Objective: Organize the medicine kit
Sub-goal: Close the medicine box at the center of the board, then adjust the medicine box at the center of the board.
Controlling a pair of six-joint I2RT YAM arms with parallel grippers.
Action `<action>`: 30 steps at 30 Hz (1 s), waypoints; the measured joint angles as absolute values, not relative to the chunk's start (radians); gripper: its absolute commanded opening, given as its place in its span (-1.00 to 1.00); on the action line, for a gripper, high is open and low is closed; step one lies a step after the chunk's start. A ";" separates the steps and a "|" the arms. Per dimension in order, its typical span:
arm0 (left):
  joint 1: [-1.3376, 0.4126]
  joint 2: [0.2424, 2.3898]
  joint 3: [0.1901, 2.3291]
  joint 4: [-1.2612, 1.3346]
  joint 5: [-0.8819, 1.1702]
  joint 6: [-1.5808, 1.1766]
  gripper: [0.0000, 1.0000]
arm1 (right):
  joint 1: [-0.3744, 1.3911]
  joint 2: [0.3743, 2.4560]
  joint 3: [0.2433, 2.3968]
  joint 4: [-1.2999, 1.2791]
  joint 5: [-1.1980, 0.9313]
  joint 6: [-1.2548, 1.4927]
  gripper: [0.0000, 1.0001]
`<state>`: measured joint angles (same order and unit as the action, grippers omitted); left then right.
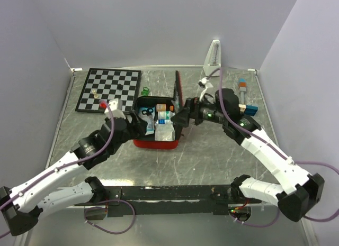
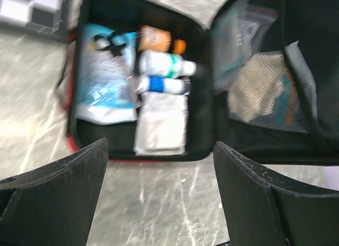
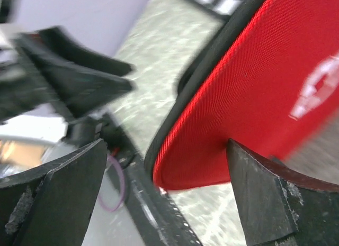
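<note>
The medicine kit lies unzipped in the middle of the table, its red lid standing upright. In the left wrist view the black-lined base holds a blue-white pouch, an orange bottle, two white bottles and a white gauze packet. The lid's mesh pockets hold packets. My left gripper hangs open just short of the base's near rim, nothing between its fingers. My right gripper is open behind the lid's red outside, whose lower corner shows between the fingers.
A black-and-white chessboard with small pieces lies at the back left, its corner also in the left wrist view. A green item sits beside it. A white upright object and small boxes stand at the back right.
</note>
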<state>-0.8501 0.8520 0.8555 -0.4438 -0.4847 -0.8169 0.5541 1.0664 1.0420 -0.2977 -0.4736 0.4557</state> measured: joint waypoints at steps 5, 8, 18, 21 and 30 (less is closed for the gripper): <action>-0.849 0.738 0.801 -0.513 -0.564 -0.923 0.72 | 0.611 1.202 1.111 -0.207 -0.620 0.456 1.00; -0.849 0.663 0.798 -0.546 -0.621 -0.974 0.78 | 0.625 1.226 1.090 -0.183 -0.636 0.456 1.00; -0.827 0.628 0.729 -0.448 -0.639 -0.989 0.95 | 0.558 1.135 0.952 -0.172 -0.501 0.487 0.90; -0.757 0.745 0.735 -0.395 -0.560 -0.963 0.99 | 0.502 1.161 0.919 -0.179 -0.458 0.505 0.90; -0.349 1.045 0.743 -0.219 -0.166 -0.938 0.97 | 0.475 1.244 0.865 -0.188 -0.386 0.516 0.84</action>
